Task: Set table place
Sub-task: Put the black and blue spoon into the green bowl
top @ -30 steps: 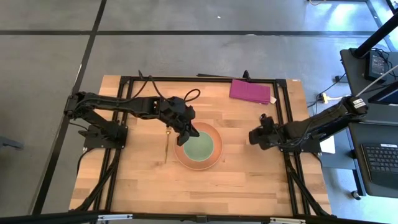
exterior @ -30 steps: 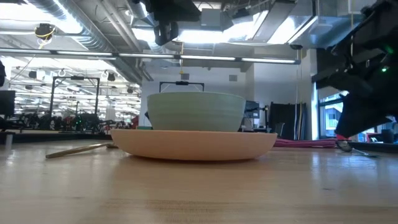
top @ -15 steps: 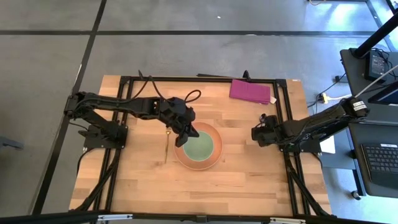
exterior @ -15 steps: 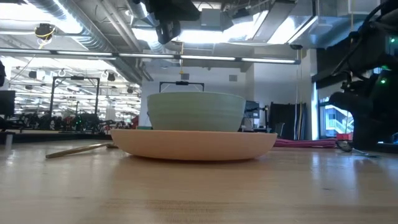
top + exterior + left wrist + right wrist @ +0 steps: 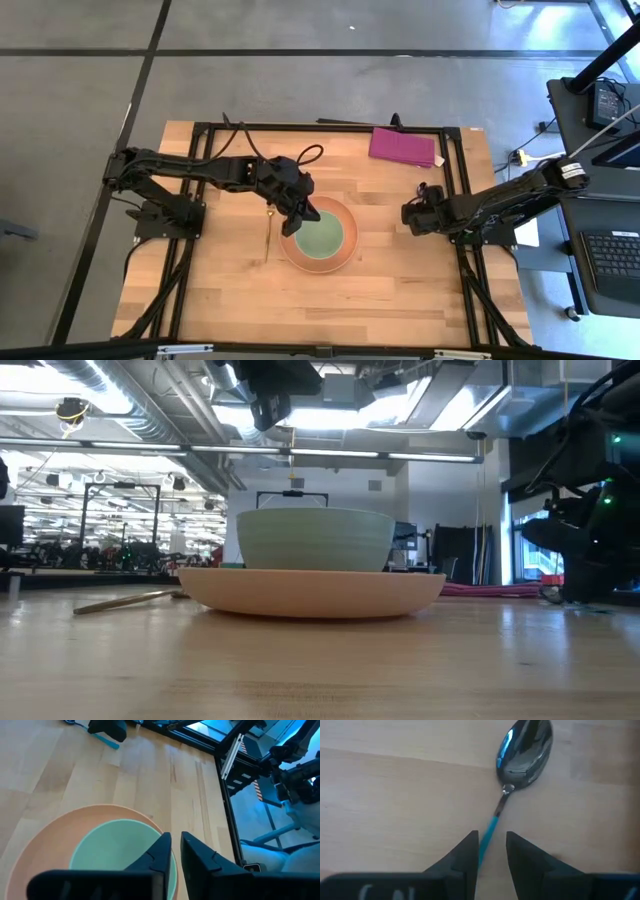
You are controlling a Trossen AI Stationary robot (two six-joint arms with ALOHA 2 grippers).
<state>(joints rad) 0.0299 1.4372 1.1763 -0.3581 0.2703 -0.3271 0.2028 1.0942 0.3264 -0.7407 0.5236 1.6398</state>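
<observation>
The pale green bowl (image 5: 323,238) stands in the round orange plate (image 5: 342,259) at the table's middle. The gold fork (image 5: 269,235) lies flat on the wood left of the plate. My left gripper (image 5: 296,217) hangs above the bowl's left rim, empty, its fingers almost together (image 5: 175,851). The spoon lies on the table at the right, its dark bowl (image 5: 525,750) beyond my right gripper (image 5: 492,852). My right gripper is low over the table (image 5: 411,217), slightly open, one finger on each side of the light blue handle (image 5: 491,827). I cannot tell whether it touches the handle.
A flat magenta rectangle (image 5: 403,147) lies at the table's far right. The black rail frame (image 5: 455,180) runs along the table's edges. Bare wood (image 5: 330,300) lies between the plate and the near edge.
My right gripper has come down toward the table, over the spoon's handle. The spoon, plate, bowl and fork have stayed where they were.
</observation>
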